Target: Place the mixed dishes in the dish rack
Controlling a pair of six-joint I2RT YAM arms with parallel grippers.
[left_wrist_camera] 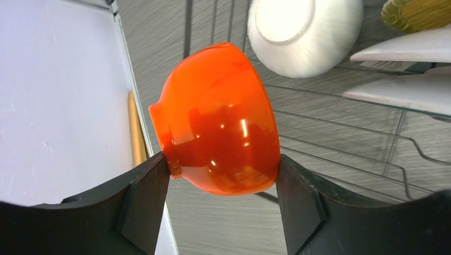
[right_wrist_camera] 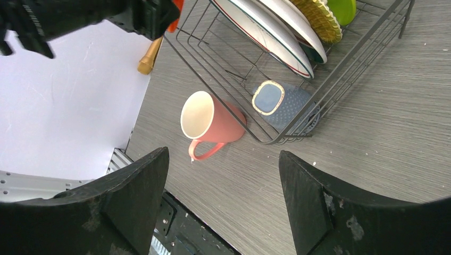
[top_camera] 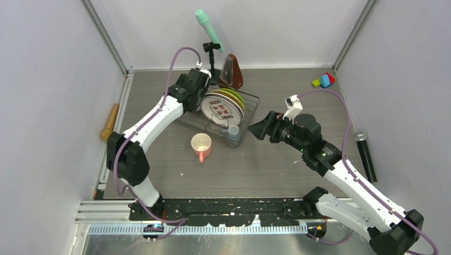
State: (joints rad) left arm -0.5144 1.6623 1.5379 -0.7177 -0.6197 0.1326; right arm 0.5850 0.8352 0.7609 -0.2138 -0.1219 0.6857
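Overhead, two wrist views sharing dish rack [top_camera: 245,119]

- Dish rack [top_camera: 251,116]: dark thin wire, rectangular, on table, set at angle.
- White teal-rimmed plate [top_camera: 222,109]: red marks on face, stands on edge in rack, leaning.
- Tan plate [right_wrist_camera: 319,18], lime-green plate [right_wrist_camera: 343,9]: on edge behind it, in same row.
- White bowl [left_wrist_camera: 303,32]: inside rack, foot ring facing out.
- Small grey-blue mug [right_wrist_camera: 282,103]: upside down in rack corner, pale foot ring.
- Pink mug [right_wrist_camera: 218,119]: on table just beside rack, cream inside, handle pointing away from rack.
- Orange-red bowl [left_wrist_camera: 218,122]: glossy, tipped sideways, pinched between left fingers [left_wrist_camera: 143,202] above rack edge.
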